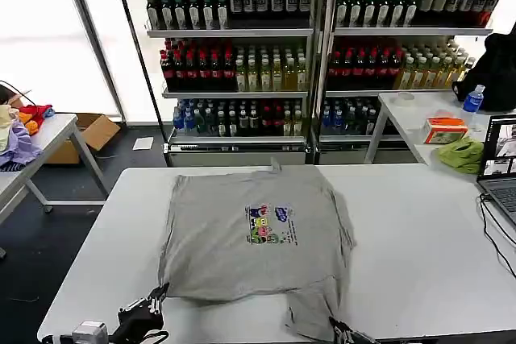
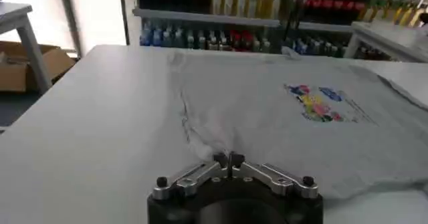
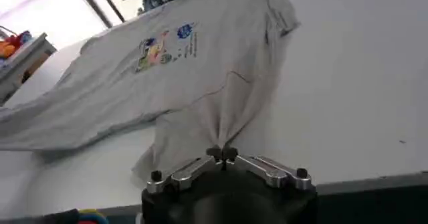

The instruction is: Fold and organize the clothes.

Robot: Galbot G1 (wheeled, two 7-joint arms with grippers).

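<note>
A light grey short-sleeved shirt (image 1: 234,255) lies spread flat on the white table (image 1: 419,263), its small multicoloured chest print (image 1: 270,225) facing up. My left gripper (image 1: 161,289) is at the shirt's near left corner. In the left wrist view it (image 2: 229,158) is shut, and creases in the shirt (image 2: 267,118) run into its tips. My right gripper (image 1: 334,326) is at the table's front edge, beside a flap of the shirt that reaches forward. In the right wrist view it (image 3: 223,153) is shut on gathered folds of the shirt (image 3: 200,71).
Shelves of bottles (image 1: 242,62) stand behind the table. A side table at the right holds a lime-green cloth (image 1: 461,155), an orange box (image 1: 444,129) and a laptop (image 1: 500,167). At the left, another table carries coloured fabrics (image 1: 20,130).
</note>
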